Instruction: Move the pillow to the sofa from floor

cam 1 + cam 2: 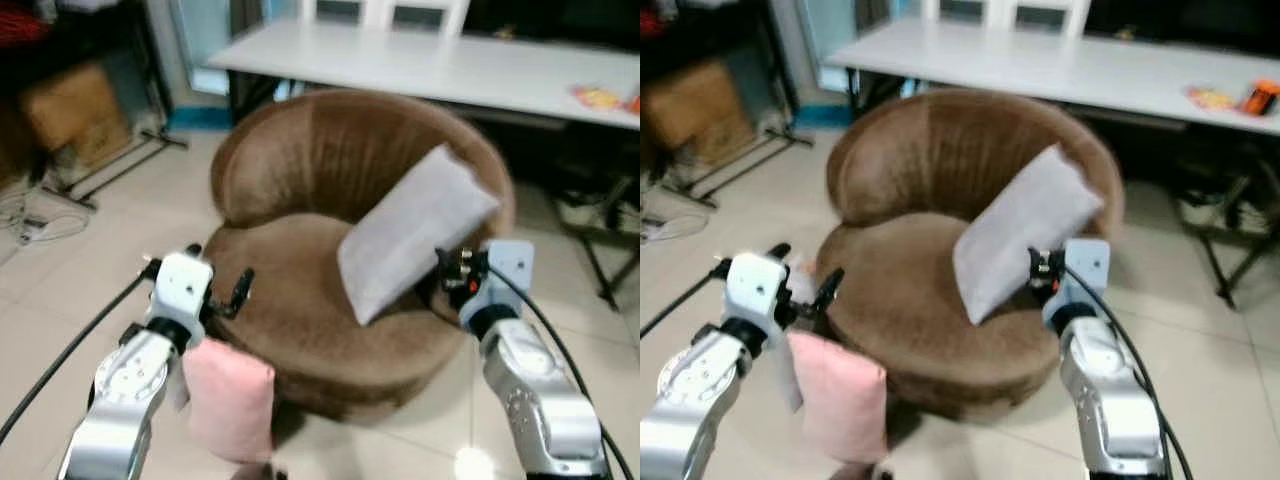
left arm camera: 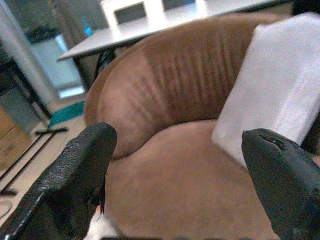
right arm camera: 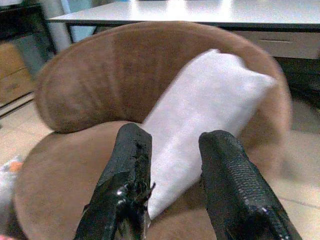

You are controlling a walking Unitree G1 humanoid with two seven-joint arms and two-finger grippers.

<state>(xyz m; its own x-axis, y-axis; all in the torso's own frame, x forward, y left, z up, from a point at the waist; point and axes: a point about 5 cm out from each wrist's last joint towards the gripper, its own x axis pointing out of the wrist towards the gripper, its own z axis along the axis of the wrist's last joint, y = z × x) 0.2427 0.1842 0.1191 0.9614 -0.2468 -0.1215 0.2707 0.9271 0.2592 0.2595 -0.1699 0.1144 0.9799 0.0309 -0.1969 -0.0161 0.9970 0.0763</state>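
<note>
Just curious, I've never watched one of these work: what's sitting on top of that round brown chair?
A grey pillow leans against the brown chair's backrest, its lower end on the seat. The seat under it is hidden.

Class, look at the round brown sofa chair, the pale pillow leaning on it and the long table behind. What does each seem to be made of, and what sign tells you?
Sofa chair: apparently velvety brown plush; brushed streaks shade its backrest.
Pillow: probably soft matte woven fabric, pale grey-white, plump and slightly sagging.
Table: smooth white top, perhaps laminate or painted board; it reflects light.
</note>
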